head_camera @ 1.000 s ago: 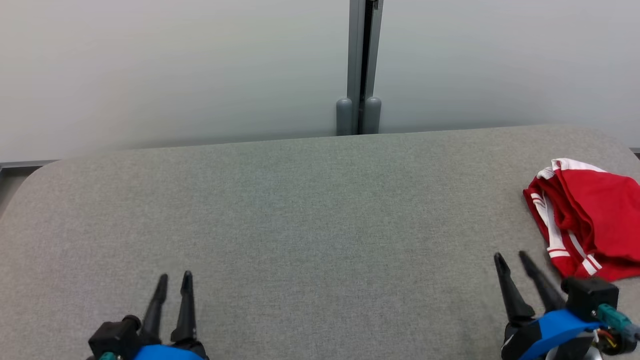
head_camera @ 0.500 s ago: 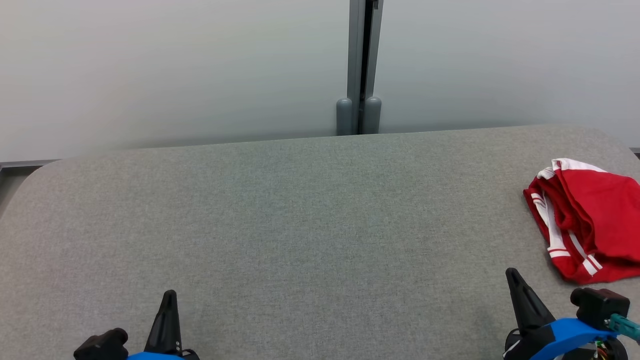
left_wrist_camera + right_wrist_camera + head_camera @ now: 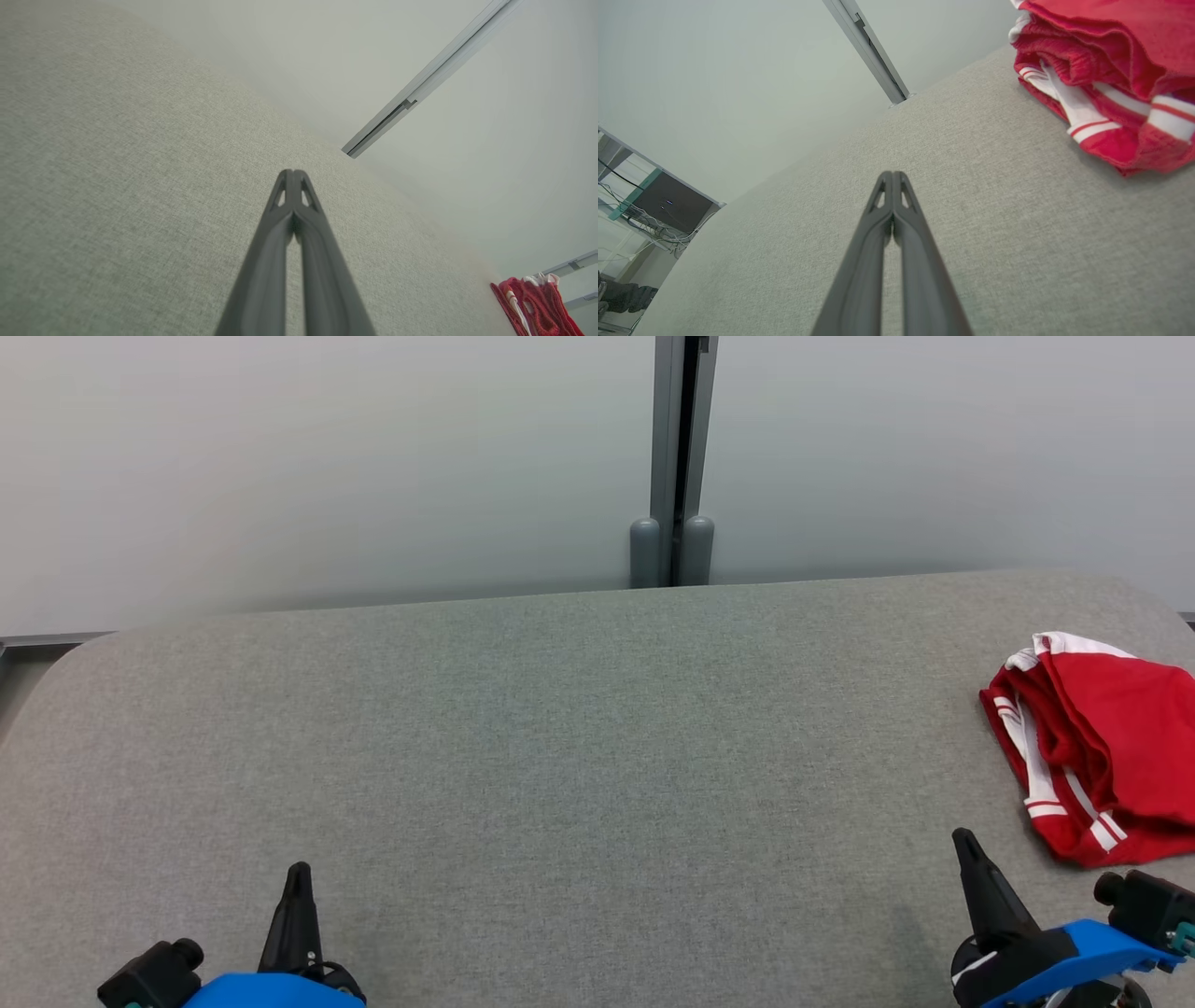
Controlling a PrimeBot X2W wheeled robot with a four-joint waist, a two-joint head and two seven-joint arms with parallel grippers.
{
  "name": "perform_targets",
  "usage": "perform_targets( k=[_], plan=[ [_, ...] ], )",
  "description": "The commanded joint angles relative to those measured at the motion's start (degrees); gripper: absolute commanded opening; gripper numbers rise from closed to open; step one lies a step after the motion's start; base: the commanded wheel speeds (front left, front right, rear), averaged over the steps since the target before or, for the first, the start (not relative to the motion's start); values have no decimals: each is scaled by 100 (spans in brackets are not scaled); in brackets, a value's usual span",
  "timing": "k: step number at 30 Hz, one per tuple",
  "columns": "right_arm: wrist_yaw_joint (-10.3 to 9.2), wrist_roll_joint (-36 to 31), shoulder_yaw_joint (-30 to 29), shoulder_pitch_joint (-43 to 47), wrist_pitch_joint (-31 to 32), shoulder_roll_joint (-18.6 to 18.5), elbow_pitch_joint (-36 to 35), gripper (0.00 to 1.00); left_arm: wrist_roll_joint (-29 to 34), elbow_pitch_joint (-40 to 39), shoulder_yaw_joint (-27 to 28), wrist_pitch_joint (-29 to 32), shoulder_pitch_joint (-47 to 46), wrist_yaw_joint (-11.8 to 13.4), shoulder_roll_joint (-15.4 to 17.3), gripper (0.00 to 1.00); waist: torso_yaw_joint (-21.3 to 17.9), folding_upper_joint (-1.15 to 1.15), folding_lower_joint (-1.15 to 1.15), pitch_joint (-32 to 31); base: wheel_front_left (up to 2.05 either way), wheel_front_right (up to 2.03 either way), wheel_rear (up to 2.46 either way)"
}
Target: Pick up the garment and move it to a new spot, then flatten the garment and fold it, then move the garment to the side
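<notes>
— Where is the garment (image 3: 1102, 756)?
— Folded at the table's (image 3: 560, 728) right edge, near the right gripper (image 3: 964, 847); it and the left gripper (image 3: 298, 877) are pinched together, empty.
— Handling?
— Likely soft, light; pinch the striped hem (image 3: 1038, 803).

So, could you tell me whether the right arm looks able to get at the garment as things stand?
Probably yes: the garment lies just ahead and right of the right gripper, with bare table between. The gripper is shut, so it must open first.
</notes>
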Motion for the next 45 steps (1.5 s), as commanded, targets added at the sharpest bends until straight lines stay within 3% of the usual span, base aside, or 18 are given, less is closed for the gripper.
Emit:
perform_targets(
  k=[1, 45],
  plan=[
    [0, 224, -44, -176, 18, -3, -95, 0, -200, -115, 46, 50, -209, -15, 15, 0, 2, 0, 0, 1, 0, 0, 0],
    [1, 3129, -310, -397, 411, 168, -100, 0, -2861, -371, 458, 836, -516, -40, -59, 0, 51, 0, -1, 20, 0, 0, 0]
  ],
)
